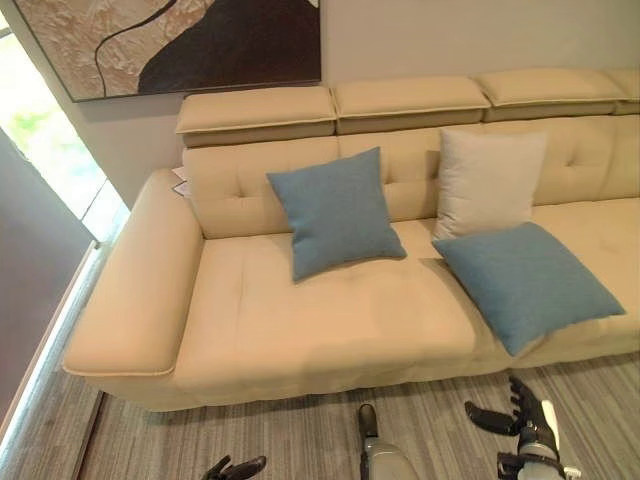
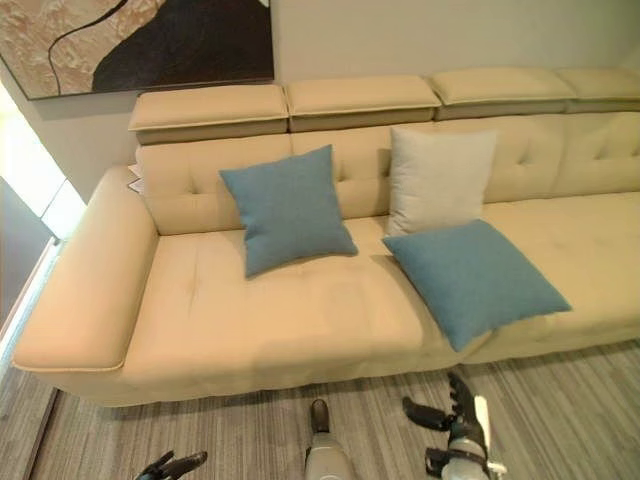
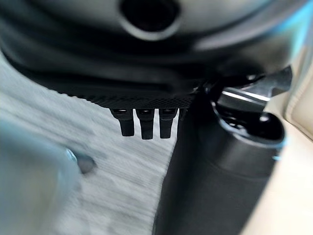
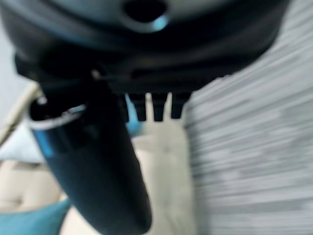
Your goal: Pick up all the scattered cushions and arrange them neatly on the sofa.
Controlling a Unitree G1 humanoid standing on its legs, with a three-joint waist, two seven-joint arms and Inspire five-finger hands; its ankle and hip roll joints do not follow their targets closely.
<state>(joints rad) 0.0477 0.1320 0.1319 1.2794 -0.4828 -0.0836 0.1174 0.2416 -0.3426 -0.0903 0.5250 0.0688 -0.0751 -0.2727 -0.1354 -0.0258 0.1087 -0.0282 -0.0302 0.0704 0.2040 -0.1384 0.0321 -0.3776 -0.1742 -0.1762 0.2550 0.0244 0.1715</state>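
Three cushions lie on the beige sofa (image 1: pixel 330 330). One blue cushion (image 1: pixel 337 210) leans upright against the sofa's backrest, near the armrest end. A pale grey cushion (image 1: pixel 487 182) stands against the backrest further along. The second blue cushion (image 1: pixel 525 282) lies flat on the seat just in front of the grey one, skewed, with one corner hanging over the sofa's front edge.

Both hands hang low over the striped grey carpet (image 1: pixel 300 440) in front of the sofa. The right hand (image 1: pixel 522 420) has its fingers spread and relaxed and holds nothing; the left hand (image 1: pixel 235 467) shows at the bottom of the head view, its fingers loosely extended and likewise empty.

No cushion shows on the floor here, so the step left appears to be tidying the flat blue cushion. Being nearest, the right hand seems the one to use. A good approach would be to reach over the sofa's front edge, take the cushion by its overhanging corner or near side, lift rather than drag it, and stand it against the backrest beside the grey one. Soft filling will sag, so a deep grip is safer than a fingertip pinch.
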